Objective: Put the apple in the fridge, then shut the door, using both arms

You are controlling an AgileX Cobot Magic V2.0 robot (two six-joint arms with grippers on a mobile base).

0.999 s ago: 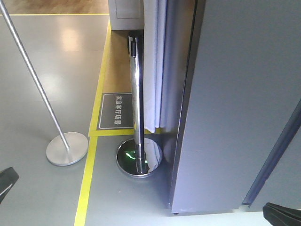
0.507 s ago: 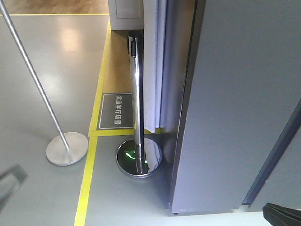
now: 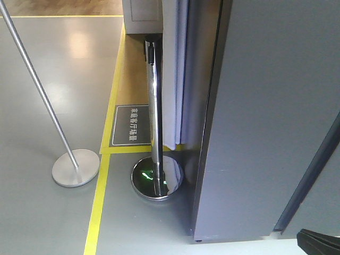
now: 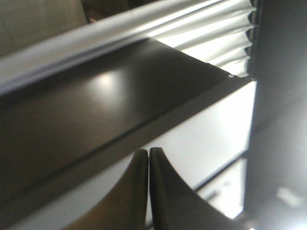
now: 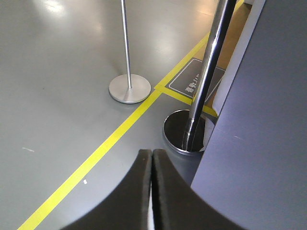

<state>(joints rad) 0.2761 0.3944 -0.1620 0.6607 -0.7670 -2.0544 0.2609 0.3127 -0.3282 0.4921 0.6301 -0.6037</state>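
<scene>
The fridge (image 3: 265, 133) shows only its dark grey outside, filling the right of the front view; it also stands at the right edge of the right wrist view as the fridge (image 5: 259, 143). A grey panel with a dark slanting edge (image 3: 325, 196) at the far right looks like the door; I cannot tell how far it stands open. The apple is out of view. My right gripper (image 5: 152, 152) is shut and empty, well above the floor in front of the fridge. My left gripper (image 4: 149, 151) is shut and empty, facing a blurred dark panel (image 4: 96, 110).
A chrome stanchion post (image 3: 154, 117) with a round base (image 3: 158, 178) stands close against the fridge's left side. A second, slanting pole with a grey disc base (image 3: 75, 167) stands further left. Yellow floor tape (image 3: 98, 207), a floor sign (image 3: 131, 125) and a white curtain (image 3: 174, 74) are nearby.
The dark tip of my left arm, at the bottom left of the front view a second ago, blurred and then left that view. Everything else holds still.
</scene>
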